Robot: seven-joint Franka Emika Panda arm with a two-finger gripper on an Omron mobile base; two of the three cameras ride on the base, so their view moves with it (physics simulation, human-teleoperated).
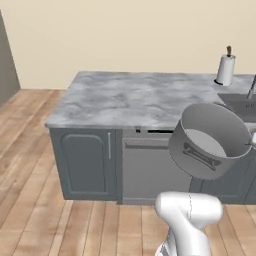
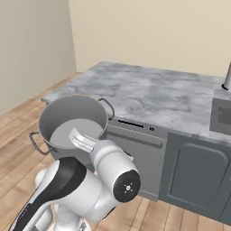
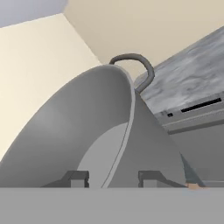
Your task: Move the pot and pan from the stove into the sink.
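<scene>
The pot (image 1: 212, 142) is held up in the air in front of the grey cabinets, tilted so that its open mouth is seen from the base views. Its rim is pinched by the gripper (image 3: 113, 178), one finger (image 3: 76, 178) inside the wall and the other outside. The marble counter (image 1: 135, 97) lies behind it, with the sink (image 1: 242, 106) set at the right end beside a paper towel roll (image 1: 226, 67).

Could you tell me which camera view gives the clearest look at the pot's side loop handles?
The right base view: both handles of the pot show there, one at either side of the rim. The hand view has the wall pinched by the gripper and one handle at the top. In the left base view I can make out one handle.
</scene>
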